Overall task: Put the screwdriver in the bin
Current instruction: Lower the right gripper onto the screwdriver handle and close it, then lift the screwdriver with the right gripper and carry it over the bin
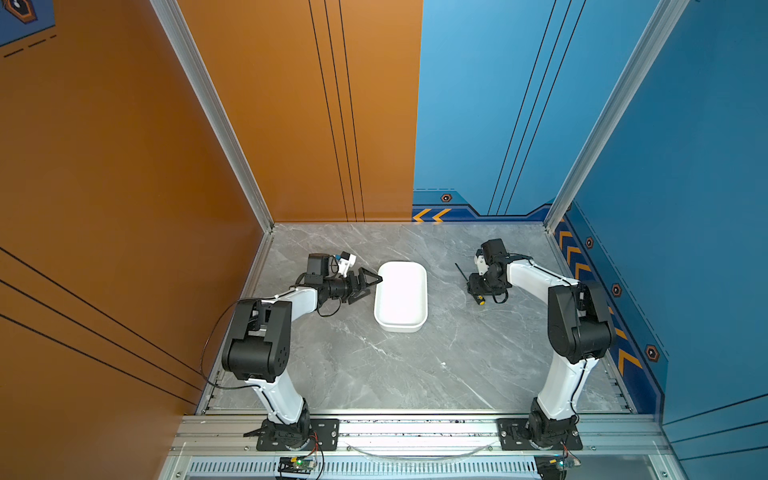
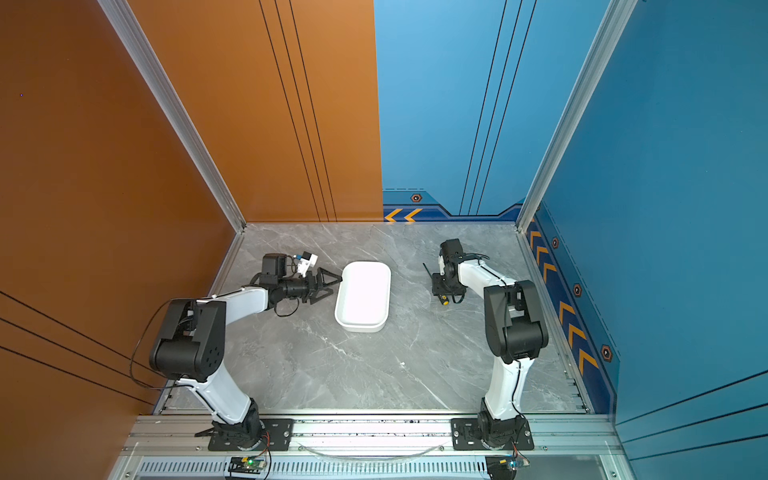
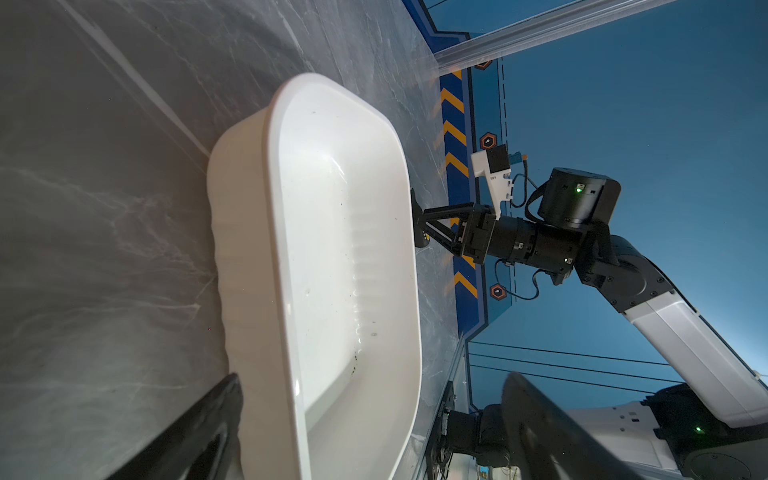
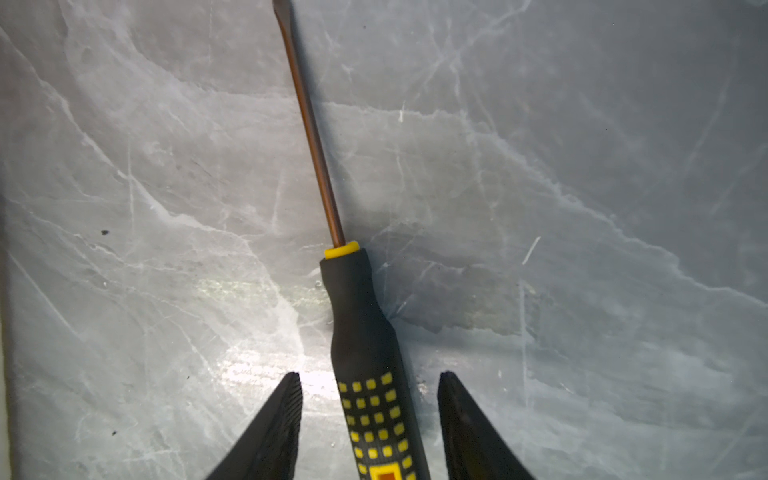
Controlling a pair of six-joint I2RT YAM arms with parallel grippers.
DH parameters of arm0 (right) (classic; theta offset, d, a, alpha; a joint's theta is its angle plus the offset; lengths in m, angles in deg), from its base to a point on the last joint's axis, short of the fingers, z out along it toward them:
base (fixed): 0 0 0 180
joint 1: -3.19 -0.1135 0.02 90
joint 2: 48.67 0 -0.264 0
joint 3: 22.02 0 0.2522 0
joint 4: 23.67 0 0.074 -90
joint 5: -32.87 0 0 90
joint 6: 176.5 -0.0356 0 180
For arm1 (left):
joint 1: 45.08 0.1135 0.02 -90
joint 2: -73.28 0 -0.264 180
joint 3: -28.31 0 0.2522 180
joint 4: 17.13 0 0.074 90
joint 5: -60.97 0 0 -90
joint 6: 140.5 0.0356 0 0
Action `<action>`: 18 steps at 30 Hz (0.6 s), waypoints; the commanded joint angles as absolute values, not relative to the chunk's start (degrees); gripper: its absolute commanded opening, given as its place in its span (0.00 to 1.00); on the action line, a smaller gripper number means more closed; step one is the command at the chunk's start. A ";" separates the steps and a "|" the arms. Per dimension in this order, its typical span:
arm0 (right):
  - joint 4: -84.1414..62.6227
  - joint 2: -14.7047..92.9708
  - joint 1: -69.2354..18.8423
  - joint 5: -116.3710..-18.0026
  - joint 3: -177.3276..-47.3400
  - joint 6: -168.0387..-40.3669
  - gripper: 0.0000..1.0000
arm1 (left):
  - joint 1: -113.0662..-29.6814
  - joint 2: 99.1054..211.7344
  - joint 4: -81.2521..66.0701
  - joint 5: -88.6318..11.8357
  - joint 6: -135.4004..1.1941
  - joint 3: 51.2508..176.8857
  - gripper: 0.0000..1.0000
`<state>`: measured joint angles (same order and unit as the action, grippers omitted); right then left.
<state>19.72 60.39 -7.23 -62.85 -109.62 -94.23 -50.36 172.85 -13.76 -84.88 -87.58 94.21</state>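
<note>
Right of centre in a top view, the screwdriver is lying flat on the grey marble table, tip pointing to the upper left and yellow cap toward the lower right. It is well apart from the bin, which is sitting empty at mid-frame. Over the handle the right gripper is pointing down. The right wrist view is showing its jaws apart, one on each side of the yellow-dotted grip, with bare table in both gaps, so nothing is clamped yet. At the bin's left rim the left gripper is hovering with jaws spread wide and holding nothing; touching the rim or not, can't tell. Step in hand looks like the pinch on the handle, with the task barely begun. Doing it well probably means keeping the fingertips low at the table so the pads are meeting the round handle at its widest, and keeping it centred so it isn't rolling or skidding away from one side. Since the grip is sitting toward the cap end, the shaft may be drooping on the lift, so a firm hold is needed. Then lifting clear of the low wall, carrying left across the frame, lining up with the bin's long side and letting go low.
</note>
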 commanded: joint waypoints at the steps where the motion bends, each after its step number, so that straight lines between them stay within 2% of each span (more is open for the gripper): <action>1: 22.25 62.21 -7.71 -61.66 -111.36 -94.54 0.47 | -50.70 173.81 -12.30 -86.82 -86.14 93.58 0.98; 11: 22.43 63.51 -7.81 -61.29 -111.63 -94.65 0.38 | -50.88 172.86 -12.18 -87.21 -86.55 93.49 0.98; 14: 22.66 63.74 -7.81 -61.35 -111.85 -94.69 0.28 | -50.88 173.12 -12.04 -87.12 -86.56 93.52 0.98; 18: 23.03 64.01 -7.56 -62.73 -112.10 -95.32 0.10 | -50.81 173.10 -12.05 -87.21 -86.53 93.60 0.98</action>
